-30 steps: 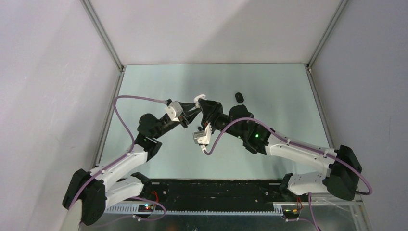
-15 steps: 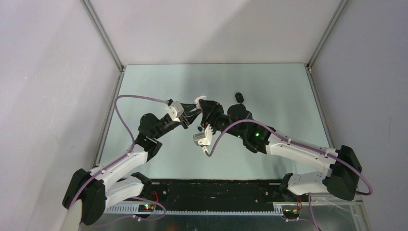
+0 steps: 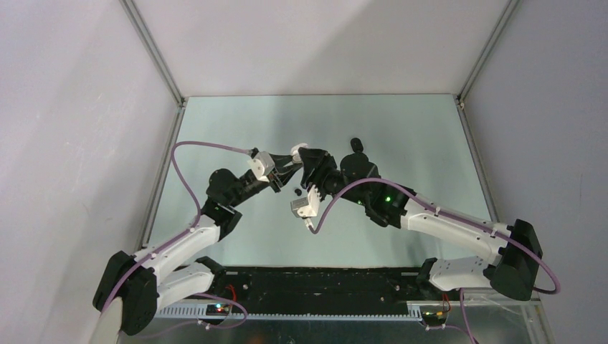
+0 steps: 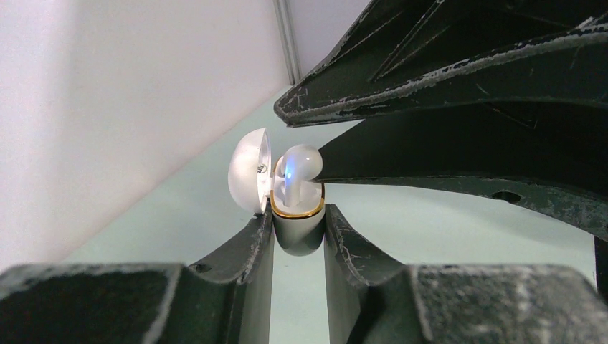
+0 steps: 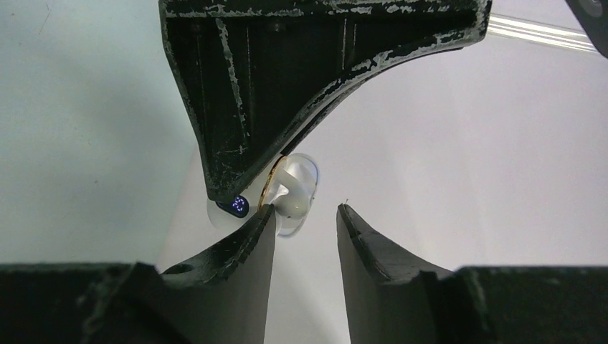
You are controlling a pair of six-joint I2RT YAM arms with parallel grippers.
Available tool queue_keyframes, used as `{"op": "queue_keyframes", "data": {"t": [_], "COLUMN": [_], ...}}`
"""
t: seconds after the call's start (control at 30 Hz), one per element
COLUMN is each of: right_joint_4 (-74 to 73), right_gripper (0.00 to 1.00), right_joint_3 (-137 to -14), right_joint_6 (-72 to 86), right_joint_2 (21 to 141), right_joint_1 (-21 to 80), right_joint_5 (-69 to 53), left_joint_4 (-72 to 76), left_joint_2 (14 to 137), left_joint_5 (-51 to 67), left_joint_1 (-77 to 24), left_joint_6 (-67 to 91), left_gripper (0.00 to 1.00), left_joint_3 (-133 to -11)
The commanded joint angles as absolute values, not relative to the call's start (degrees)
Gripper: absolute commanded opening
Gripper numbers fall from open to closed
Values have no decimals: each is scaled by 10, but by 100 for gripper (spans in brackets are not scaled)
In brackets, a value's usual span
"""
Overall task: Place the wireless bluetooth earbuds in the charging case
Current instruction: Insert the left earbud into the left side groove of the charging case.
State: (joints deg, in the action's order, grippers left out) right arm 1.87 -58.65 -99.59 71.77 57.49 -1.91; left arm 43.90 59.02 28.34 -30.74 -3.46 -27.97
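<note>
Backing off slightly, the right gripper point(image 5: 306, 211), jaws apart, leaves 1 white earbud point(image 4: 295, 168) sitting in the open charging case point(image 4: 297, 229) clamped by the left gripper point(image 4: 297, 215); that insertion looks done.

Tabletop point(image 3: 244, 129): pale mint-green, smooth, slightly glossy, with soft dark reflections under the arms. Bounded left and right by metal rails point(image 3: 163, 165), and at the far side by white walls. A black strip point(image 3: 323, 279) runs along the near edge.

Lying directly on it:
- black pebble-shaped case point(image 3: 356, 144), far half, right of centre, partly covered by the right arm.
- small black item point(image 3: 296, 191), near centre, well apart from the case; too small to identify.
</note>
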Motion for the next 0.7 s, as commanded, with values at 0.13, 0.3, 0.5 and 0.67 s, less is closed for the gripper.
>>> {"op": "queue_keyframes", "data": {"t": [0.13, 0.3, 0.5, 0.67], "right_joint_4": [3, -34, -69, -167], "right_gripper": [42, 42, 43, 47], "right_joint_3": [-618, -630, -640, -649], "right_joint_6": [-984, -983, -961, -914], "right_joint_2": [711, 702, 672, 617], "right_joint_1": [577, 579, 580, 582], "right_joint_5": [-15, -20, -9, 0], "left_joint_4": [476, 471, 465, 460], "left_joint_2": [574, 574, 578, 582], "left_joint_5": [295, 286, 263, 270], "left_joint_1": [-322, -326, -322, -293], "left_joint_6": [-50, -50, -24, 31], "left_gripper": [0, 0, 0, 0], "left_joint_3": [-285, -285, -293, -308]}}
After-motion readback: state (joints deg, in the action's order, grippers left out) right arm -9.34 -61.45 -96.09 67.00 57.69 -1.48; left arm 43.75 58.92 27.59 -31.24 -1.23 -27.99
